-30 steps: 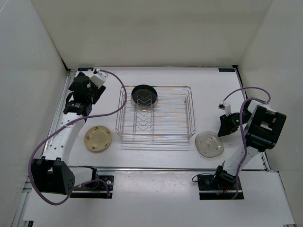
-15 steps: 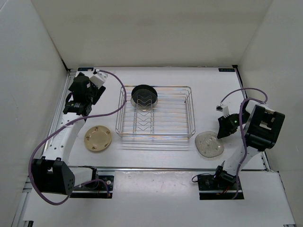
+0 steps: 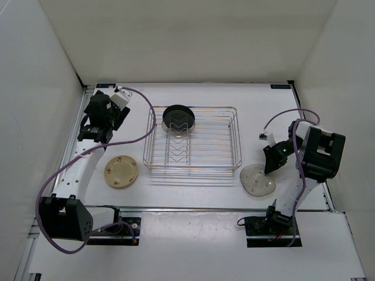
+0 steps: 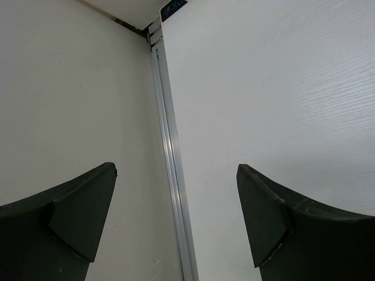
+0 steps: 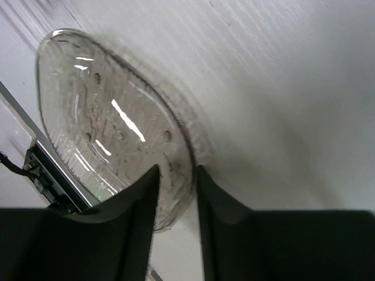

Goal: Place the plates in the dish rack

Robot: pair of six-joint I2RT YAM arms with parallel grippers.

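A translucent greyish-beige plate (image 3: 256,179) lies on the table right of the dish rack (image 3: 237,140). My right gripper (image 3: 268,168) is at the plate's right edge. In the right wrist view the gripper (image 5: 177,171) is closing on the plate's rim (image 5: 105,117), one finger on each side. A glossy black plate (image 3: 179,117) stands in the rack's back left. A cream-yellow plate (image 3: 121,171) lies flat left of the rack. My left gripper (image 3: 98,100) hovers open and empty at the table's back left (image 4: 176,170). A second translucent plate is not clearly visible.
White walls enclose the table on the left, back and right. An aluminium rail (image 4: 170,146) runs along the left wall below my left gripper. A purple cable (image 3: 146,126) hangs from the left wrist near the rack's left rim.
My right gripper has moved left and down onto the translucent plate's right edge, nudging the plate slightly left. The left arm has not moved.
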